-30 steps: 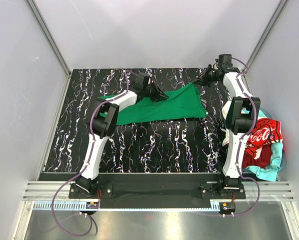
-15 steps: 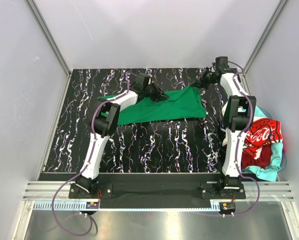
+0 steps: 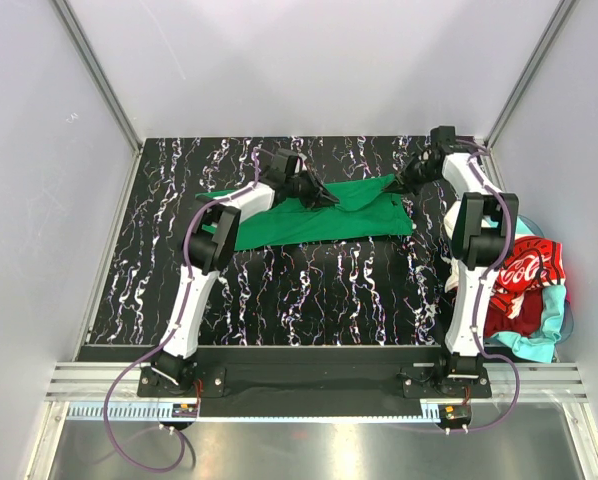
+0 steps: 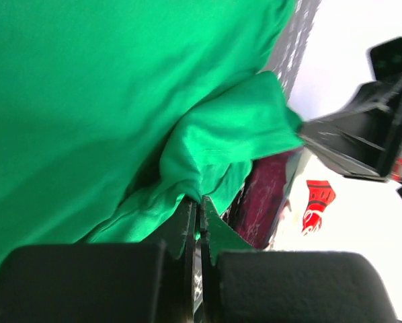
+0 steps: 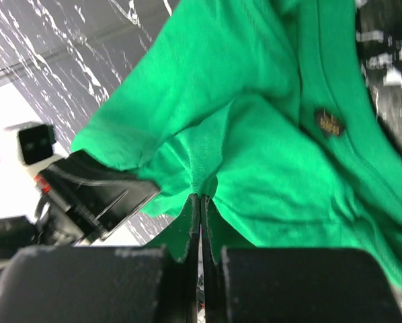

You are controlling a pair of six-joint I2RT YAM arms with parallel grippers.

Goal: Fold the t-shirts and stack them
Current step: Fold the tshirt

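Currently, scanning left to right. Left tool [image 3: 322,196]: jaws pinched fully together on a fold of the green t-shirt [image 3: 324,225], at its far edge near the middle. My left wrist view shows cloth bunched right at the tips.

Green t-shirt: spread across the far half of the tabletop [image 3: 279,290], long side running left to right. Its near part lies flat; its far edge is rucked up between the two tools. A small dark label [image 5: 329,122] shows on the cloth in the right wrist view.

Right tool [image 3: 407,180]: also closed tight, nipping the shirt at its far right corner. I see a ridge of fabric rising straight into its tips. The two tools face each other, near but apart, with gathered green cloth between them.

Far right, beside the right arm and past the tabletop's right edge: a heap with the red t-shirt [image 3: 527,268], white script showing, lying over the turquoise t-shirt [image 3: 549,318].
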